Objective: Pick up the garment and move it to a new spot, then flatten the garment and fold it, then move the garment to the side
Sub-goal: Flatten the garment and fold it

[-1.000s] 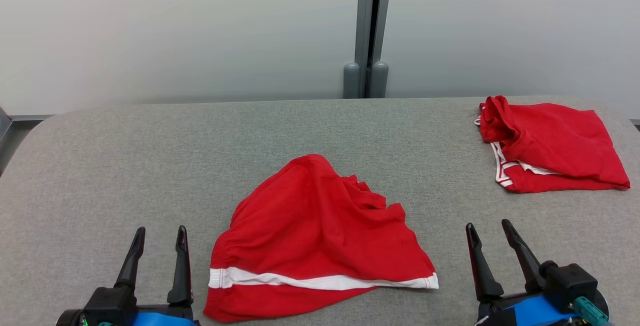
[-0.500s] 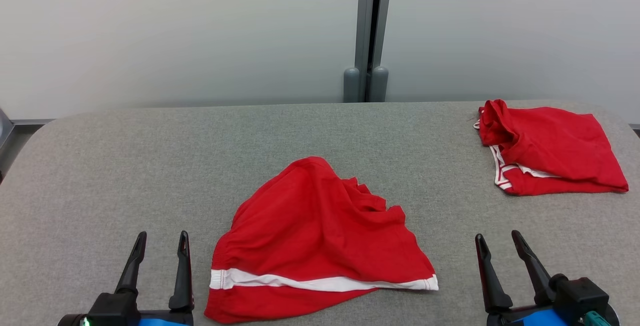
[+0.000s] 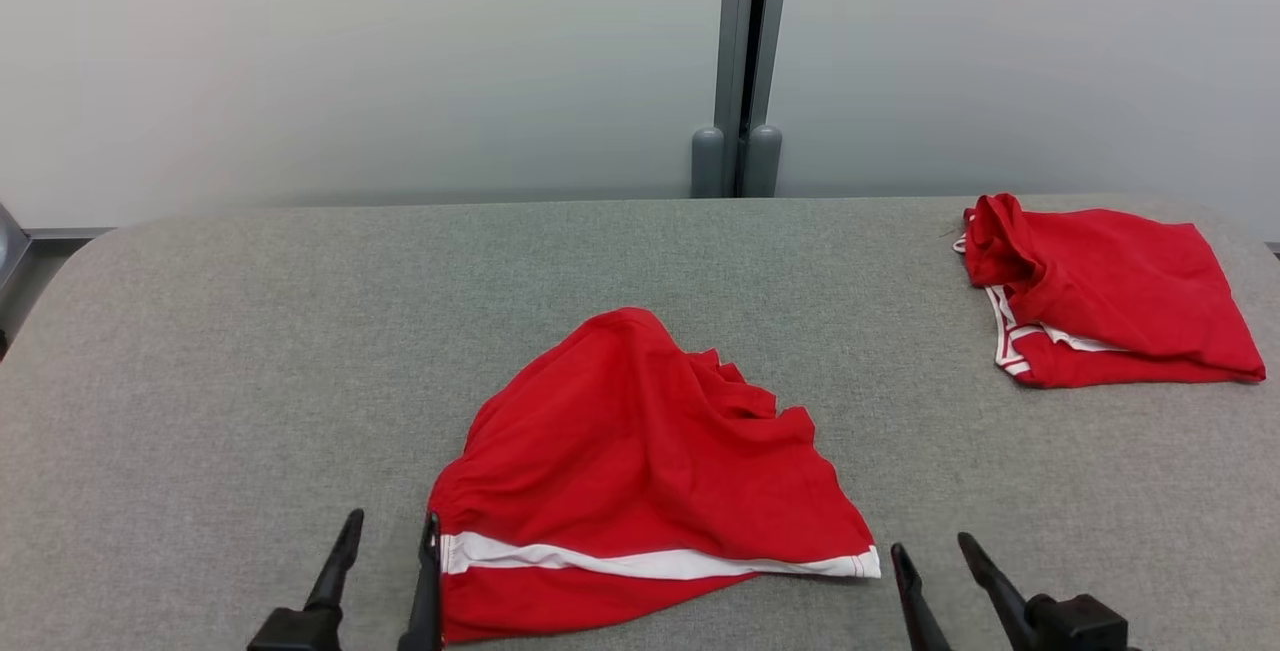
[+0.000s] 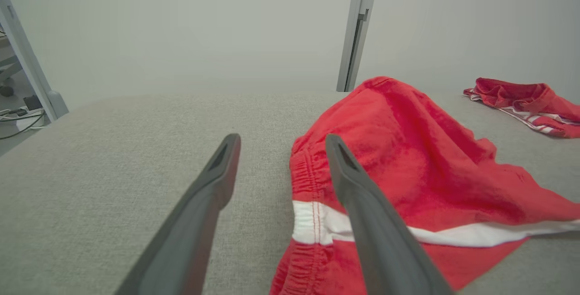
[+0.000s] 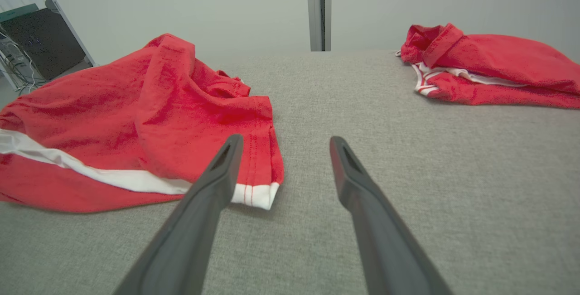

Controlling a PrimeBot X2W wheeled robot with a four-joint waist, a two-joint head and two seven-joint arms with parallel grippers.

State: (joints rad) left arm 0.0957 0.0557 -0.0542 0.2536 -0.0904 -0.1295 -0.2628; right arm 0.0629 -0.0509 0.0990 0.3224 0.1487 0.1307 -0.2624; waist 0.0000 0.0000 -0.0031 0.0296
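A grey cloth-covered desk fills the lower two thirds of the head view. Behind it is a pale wall split by a grey post at top centre. The garment, red shorts by the look of them, lies low in the middle of the frame. It is humped and creased rather than flat, with its peak toward the post and a white band running along its near edge. A second red garment sits at the upper right, well apart. It is squared off and layered, so it looks like a folded piece put out of the way. The left claw rises from the bottom edge just left of the garment and the right claw just right of it, both with fingers spread apart and gripping nothing. They bracket the cloth's two near ends, probably so each can take one. The left wrist view has the gathered waistband between its fingers, and the right wrist view has the hem corner beside its left finger. The rumpled heap would fit cloth waiting to be lifted to a new spot, or cloth set down there and waiting to be smoothed.
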